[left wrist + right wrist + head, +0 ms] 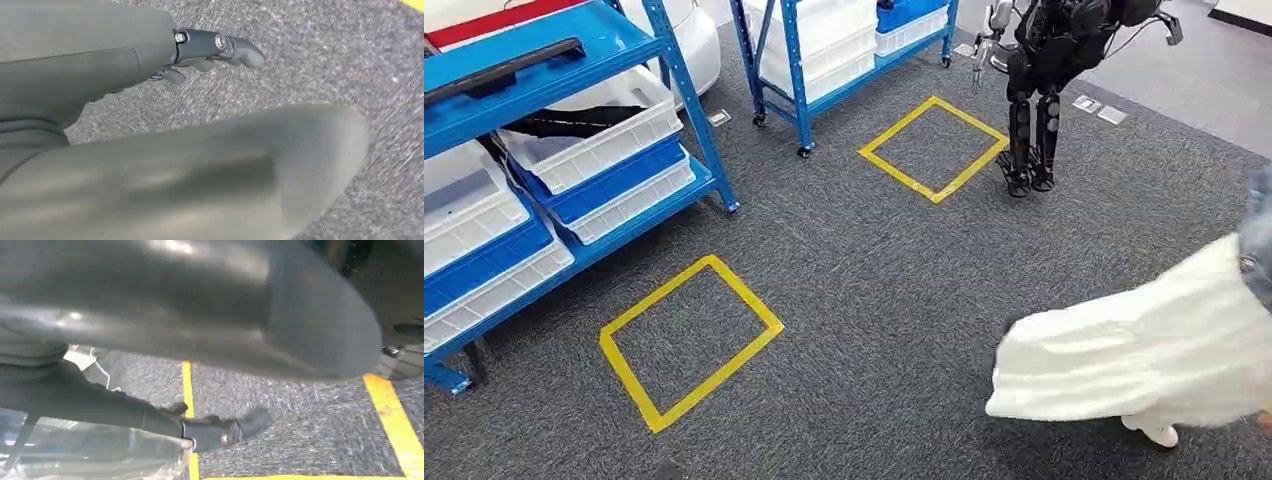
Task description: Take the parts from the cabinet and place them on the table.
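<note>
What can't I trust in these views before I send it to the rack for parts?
- Parts in the white bins: head view, hidden by bin walls and the blue shelf above.
- Left hand: left wrist view, the blurred thumb covers most of it.
- Right hand: right wrist view, thumb blur hides the grasp.
- Person: cut off at the head view's edge.

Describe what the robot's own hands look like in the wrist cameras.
The left hand has a smooth matte grey cover, a thick grey thumb and dark fingers joined by silver screws. The right hand looks darker and glossier, its black fingers carrying a metal pin.
</note>
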Controlling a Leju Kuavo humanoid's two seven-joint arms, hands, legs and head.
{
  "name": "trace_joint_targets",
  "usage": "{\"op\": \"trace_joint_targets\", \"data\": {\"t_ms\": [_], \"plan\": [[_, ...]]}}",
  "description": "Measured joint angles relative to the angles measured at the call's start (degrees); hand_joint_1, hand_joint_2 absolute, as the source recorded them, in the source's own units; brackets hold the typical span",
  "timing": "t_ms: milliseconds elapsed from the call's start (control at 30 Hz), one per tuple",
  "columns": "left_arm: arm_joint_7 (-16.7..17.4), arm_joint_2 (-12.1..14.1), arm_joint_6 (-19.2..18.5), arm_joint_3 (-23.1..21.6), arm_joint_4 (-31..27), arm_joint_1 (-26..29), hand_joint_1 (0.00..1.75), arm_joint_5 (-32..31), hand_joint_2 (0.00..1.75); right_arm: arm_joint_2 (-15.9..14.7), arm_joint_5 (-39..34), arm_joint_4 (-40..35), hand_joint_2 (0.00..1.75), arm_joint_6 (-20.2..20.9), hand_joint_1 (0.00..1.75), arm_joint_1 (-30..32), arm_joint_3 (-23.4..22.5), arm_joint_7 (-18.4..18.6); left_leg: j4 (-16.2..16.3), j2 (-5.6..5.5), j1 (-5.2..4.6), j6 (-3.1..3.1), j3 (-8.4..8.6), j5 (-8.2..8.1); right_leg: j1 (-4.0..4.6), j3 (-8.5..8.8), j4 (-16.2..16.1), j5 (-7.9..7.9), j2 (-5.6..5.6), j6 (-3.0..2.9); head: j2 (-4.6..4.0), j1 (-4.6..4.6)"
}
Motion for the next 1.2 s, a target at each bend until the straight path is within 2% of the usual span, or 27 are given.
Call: {"op": "trace_joint_targets", "data": {"t_ms": [33, 67, 133, 167, 200, 333, 400, 433, 467, 533, 567, 600, 633, 667, 700, 733, 767, 833, 867, 900, 933, 1000, 1033, 1067, 1100, 1133, 1200], "plan": [[0.1, -0.1, -0.1, 0.0, 0.0, -0.1, 0.0, -0.1, 0.0, 0.0, 0.0, 0.0, 0.0, 0.0, 0.0, 0.0, 0.0, 0.0, 2.1, 4.03, -0.4, -0.09, -0.83, -1.49, 0.26, 0.02, 0.0, -0.06, -0.59, -0.46, 0.0, -0.29], [0.1, -0.1, -0.1, 0.0, 0.0, -0.3, 0.0, -0.3, 0.0, 0.0, 0.0, 0.0, 0.0, 0.0, 0.0, 0.1, -0.1, 0.0, 5.8, 5.75, -0.38, -0.18, -2.6, -3.78, 0.57, -0.03, 0.0, -0.15, -1.37, -1.23, 0.0, -0.63], [0.1, -0.1, -0.1, 0.0, 0.0, -0.5, 0.0, -0.5, 0.0, 0.0, 0.0, 0.0, 0.0, 0.0, 0.0, 0.3, -0.2, 0.0, 15.3, 6.54, -0.33, -0.2, -7.07, -8.21, 1.15, -0.09, 0.0, -0.37, -3.16, -1.58, 0.0, -0.61], [0.1, -0.1, -0.1, 0.0, 0.0, -0.4, 0.0, -0.5, 0.0, 0.0, 0.1, 0.0, 0.0, 0.0, 0.0, 0.4, -0.4, 0.0, 18.8, 6.59, -0.33, -0.16, -8.65, -9.1, 1.41, -0.11, 0.0, -0.45, -4.13, -1.71, 0.0, -0.66], [0.1, -0.1, -0.1, 0.0, 0.0, -0.3, 0.0, -0.5, 0.0, 0.0, 0.1, 0.0, 0.0, 0.0, 0.0, 0.4, -0.4, 0.0, 19.0, 6.6, -0.33, -0.15, -8.74, -9.05, 1.43, -0.11, 0.0, -0.47, -4.26, -1.73, 0.0, -0.66], [0.1, -0.1, -0.1, 0.0, 0.0, -0.3, 0.0, -0.5, 0.0, 0.0, 0.1, 0.0, 0.0, 0.0, 0.0, 0.4, -0.4, 0.0, 19.1, 6.61, -0.33, -0.14, -8.77, -9.0, 1.44, -0.11, 0.0, -0.48, -4.36, -1.74, 0.0, -0.64], [0.1, -0.1, 0.0, 0.0, 0.0, -0.2, 0.0, -0.5, 0.0, 0.0, 0.2, 0.0, 0.0, 0.0, 0.0, 0.4, -0.5, 0.0, 18.0, 6.65, -0.34, 0.09, -8.16, -7.85, 1.6, -0.03, 0.0, -0.55, -5.09, -1.82, 0.0, -0.61], [0.1, -0.1, 0.3, 0.2, 0.0, -0.2, 0.0, -0.6, 0.0, 0.0, 0.6, 0.0, 0.0, 0.0, 0.0, 0.2, -0.5, -0.1, 5.6, 8.38, -0.84, 1.32, -1.28, -1.9, 1.98, 0.44, 0.0, -0.79, -6.94, -2.09, 0.0, -0.66], [0.1, 0.0, 0.5, 0.4, 0.0, -0.5, 0.0, -0.7, 0.0, 0.2, 0.7, 0.0, 0.0, 0.0, 0.0, -0.1, -0.7, -0.2, 0.9, 11.45, -2.23, 2.41, 0.55, -1.76, 2.62, 0.53, 0.0, -1.19, -9.25, -1.49, 0.0, -0.64], [0.1, 0.0, 0.5, 0.8, 0.0, -0.3, 0.0, -0.7, 0.0, 0.2, 0.9, 0.0, 0.0, 0.0, 0.0, -0.2, -0.8, -0.2, -0.1, 9.74, -1.89, 2.9, 1.08, -1.05, 3.16, 1.11, -0.2, -1.45, -10.58, -1.08, 0.0, -0.7], [0.1, -0.2, 0.5, 0.8, 0.1, -0.2, 0.0, -0.7, 0.0, 0.2, 1.0, 0.0, 0.0, 0.0, 0.0, -0.2, -0.9, -0.2, -0.6, 9.09, -1.36, 2.92, 1.33, -0.58, 2.52, 0.29, 1.3, -2.17, -6.53, -0.71, 0.0, -0.53], [0.1, -0.2, 0.5, 0.9, 0.1, -0.3, 0.0, -0.7, 0.0, 0.2, 1.0, 0.0, 0.0, 0.0, 0.0, -0.1, -1.0, -0.2, -0.7, 8.3, -1.1, 3.37, 1.18, -0.34, 2.45, -0.96, 4.3, -3.64, -3.54, -1.0, 0.0, -0.55], [0.1, -0.2, 0.6, 0.9, 0.1, -0.5, 0.0, -0.8, 0.0, 0.2, 1.1, 0.0, 0.0, 0.0, 0.0, 0.0, -1.0, -0.2, -0.7, 7.35, -1.09, 3.42, 1.04, -0.29, 2.11, -3.28, 9.1, -5.6, -2.26, -1.22, 0.0, -0.24], [0.1, -0.3, 0.6, 0.9, 0.1, -0.5, 0.0, -0.8, 0.0, 0.1, 1.1, 0.0, 0.0, 0.0, 0.0, 0.1, -1.0, -0.2, -0.7, 6.44, -1.09, 3.42, 0.93, -0.28, 1.91, -5.31, 13.3, -7.31, -1.95, -1.28, 0.0, -0.26], [0.1, -0.4, 0.6, 1.0, 0.1, -0.4, 0.0, -0.8, 0.0, -0.1, 1.1, 0.0, 0.0, 0.1, 0.0, 0.2, -1.1, -0.2, -0.6, 5.39, -1.09, 3.38, 0.88, -0.26, 1.75, -7.3, 17.2, -8.48, -1.86, -1.04, 0.0, -0.22], [0.1, -0.4, 0.6, 1.1, 0.1, -0.3, 0.0, -0.8, 0.0, -0.1, 1.1, 0.0, 0.0, 0.1, 0.0, 0.4, -1.1, -0.2, -0.6, 4.47, -1.05, 3.32, 0.93, -0.23, 1.53, -7.83, 17.8, -8.2, -1.86, -0.45, 0.0, -0.26], [0.1, -0.4, 0.6, 1.2, 0.2, -0.2, 0.0, -0.8, 0.0, -0.1, 1.1, 0.0, 0.0, 0.1, 0.0, 0.4, -1.1, -0.2, -0.6, 3.66, -0.96, 3.24, 0.98, -0.2, 1.31, -7.13, 15.9, -6.96, -1.84, 0.27, 0.0, -0.26], [0.1, -0.5, 0.6, 1.2, 0.3, -0.1, 0.0, -0.8, 0.0, -0.3, 1.1, 0.0, 0.0, 0.1, 0.0, 0.3, -1.1, -0.2, -0.4, 1.86, -0.67, 2.71, 1.18, -0.23, 0.56, -2.54, 5.6, -2.15, -0.9, 2.06, 0.0, -0.31], [0.1, -0.5, 0.6, 1.2, 0.3, -0.1, 0.0, -0.8, 0.0, -0.3, 1.1, 0.0, 0.0, 0.1, 0.0, 0.4, -1.1, -0.2, -0.3, 1.19, -0.64, 2.24, 1.02, -0.35, -0.12, -0.71, 1.1, -0.55, 1.59, 2.64, 0.0, -0.17], [0.1, -0.5, 0.6, 1.2, 0.3, -0.2, 0.0, -0.8, 0.0, -0.2, 1.1, 0.0, 0.0, 0.2, 0.0, 0.4, -1.1, -0.2, 0.3, 0.47, -1.1, 1.58, 0.82, -0.59, 0.27, -0.79, 0.4, -0.58, 1.7, 1.79, 0.0, 0.09], [0.1, -0.5, 0.6, 1.3, 0.3, -0.1, 0.0, -0.8, 0.0, -0.3, 1.1, 0.0, 0.0, 0.2, 0.0, 0.3, -1.1, -0.2, 0.0, 0.2, -0.94, 1.35, 0.75, -0.49, 0.39, -0.74, 0.6, -0.53, 1.06, 0.98, 0.0, -0.15], [0.1, -0.5, 0.6, 1.3, 0.3, 0.2, 0.0, -0.8, 0.0, -0.3, 1.1, 0.0, 0.0, 0.2, 0.0, 0.0, -1.1, -0.2, -0.2, -0.48, -0.59, 0.82, 0.5, -0.22, 0.71, -0.36, 0.7, -0.32, 0.39, 0.23, 0.0, -0.26], [0.1, -0.3, 0.5, 1.4, 0.3, 0.3, 0.0, -0.8, 0.0, -0.2, 1.1, 0.0, 0.0, 0.2, 0.0, 0.0, -1.1, -0.2, 0.0, -0.94, -0.37, 0.66, 0.36, -0.24, 0.07, -0.32, 0.5, -0.07, -0.21, -0.19, 0.0, -0.37], [0.0, -0.3, 0.5, 1.4, 0.3, 0.3, 0.0, -1.0, 0.0, -0.1, 1.1, 0.0, 0.0, 0.2, 0.0, -0.1, -1.1, -0.2, 1.0, 1.57, -0.45, 0.49, 0.02, -1.03, 0.17, -0.26, 0.4, 0.01, -0.75, -0.4, 0.0, -0.33], [0.0, -0.4, 0.4, 1.4, 0.3, 0.3, 0.0, -1.1, 0.0, -0.1, 1.1, 0.0, 0.0, 0.2, 0.0, 0.0, -1.1, -0.2, 4.0, 4.52, -0.58, 0.27, -1.4, -3.08, 0.38, -0.27, 0.4, -0.12, -1.33, -1.23, 0.0, -1.03], [0.0, -0.4, 0.3, 1.4, 0.3, 0.1, 0.0, -1.2, 0.0, 0.0, 1.1, 0.0, 0.0, 0.2, 0.0, 0.1, -1.1, -0.2, 8.2, 5.81, -0.49, 0.08, -3.48, -5.38, 0.63, -0.28, 0.4, -0.22, -2.04, -1.44, 0.0, -1.14], [0.0, -0.4, 0.2, 1.4, 0.3, -0.1, 0.0, -1.2, 0.0, -0.1, 1.1, 0.0, 0.0, 0.2, 0.0, 0.3, -1.2, -0.2, 17.0, 6.57, -0.4, -0.07, -7.89, -8.84, 1.15, -0.37, 0.4, -0.38, -3.68, -1.9, 0.0, -1.16]]}}
